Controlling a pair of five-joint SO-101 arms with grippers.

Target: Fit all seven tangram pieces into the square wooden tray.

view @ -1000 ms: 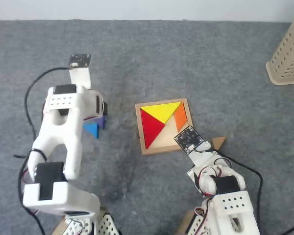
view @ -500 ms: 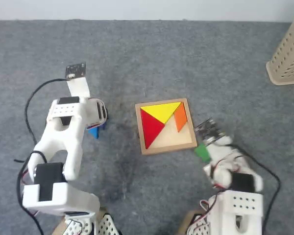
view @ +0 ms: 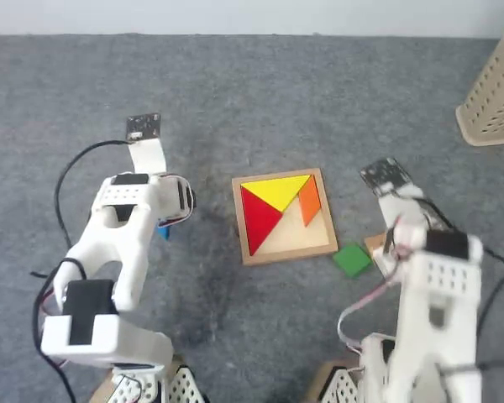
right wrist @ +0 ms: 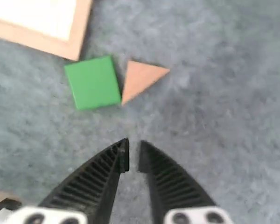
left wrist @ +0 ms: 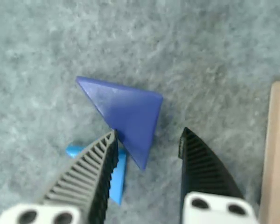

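- High view, widest first: the grey fabric table cover [view: 319,92] carries everything. It is soft, so I judge the flat pieces will be hard to pinch off it.
- Left arm [view: 118,252] stands over the blue pieces, well apart from the tray. Right arm [view: 433,285] stands just to the right of the tray's near right corner.
- Square wooden tray [view: 290,254] sits between the arms. It holds a red triangle [view: 259,220], a yellow triangle [view: 277,193] and an orange piece [view: 309,201]; the rest of its floor is bare.
- Dark blue triangle [left wrist: 126,109] lies on the cover. The left gripper [left wrist: 148,134] is about half open, with one corner of the triangle between its jaws.
- Green square [right wrist: 92,82] lies just outside a tray corner, touching the tan triangle [right wrist: 141,78].
- Light blue piece [left wrist: 117,175] shows at the dark blue corner, partly behind one finger; whether the two overlap I cannot tell.
- Right gripper [right wrist: 133,141] is all but closed on nothing, near the green and tan pair.
- Risks: if the left jaws close, they may catch both blue pieces or skid the triangle away. The right jaws must part first, or they will shove the green square into the tan triangle.
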